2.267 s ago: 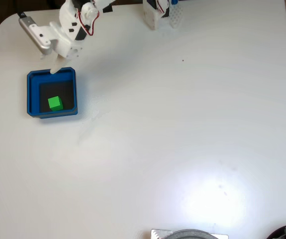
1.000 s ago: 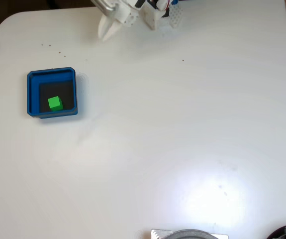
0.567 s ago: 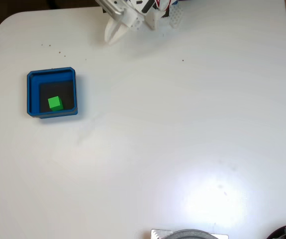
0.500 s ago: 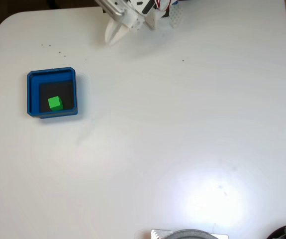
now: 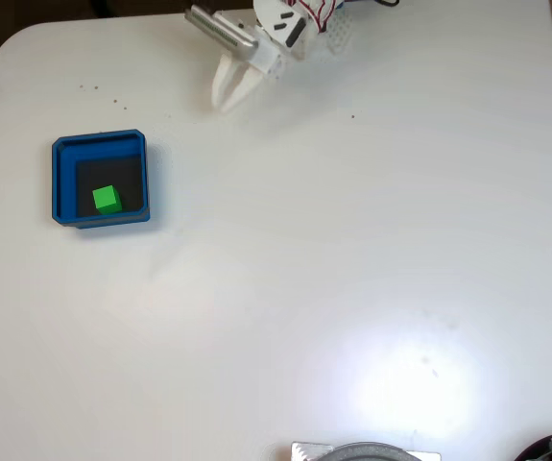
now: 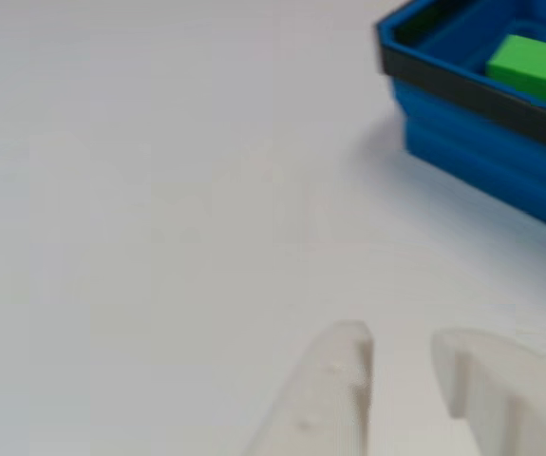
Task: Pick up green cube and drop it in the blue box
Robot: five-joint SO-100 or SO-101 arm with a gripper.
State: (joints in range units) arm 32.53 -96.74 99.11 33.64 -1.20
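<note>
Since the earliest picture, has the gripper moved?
Yes. The gripper has left the blue box and moved right, toward the table's top edge.

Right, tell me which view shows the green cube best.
The fixed view: the green cube shows whole, lying on the dark floor of the blue box, toward its lower wall in that view. The other view shows it closer but blurred, its lower part hidden behind the box wall.

My gripper (image 5: pixel 228 96) has withdrawn from over the blue box (image 5: pixel 60 182) to the table's (image 5: pixel 352 269) top edge, its fingers now slightly parted.
</note>
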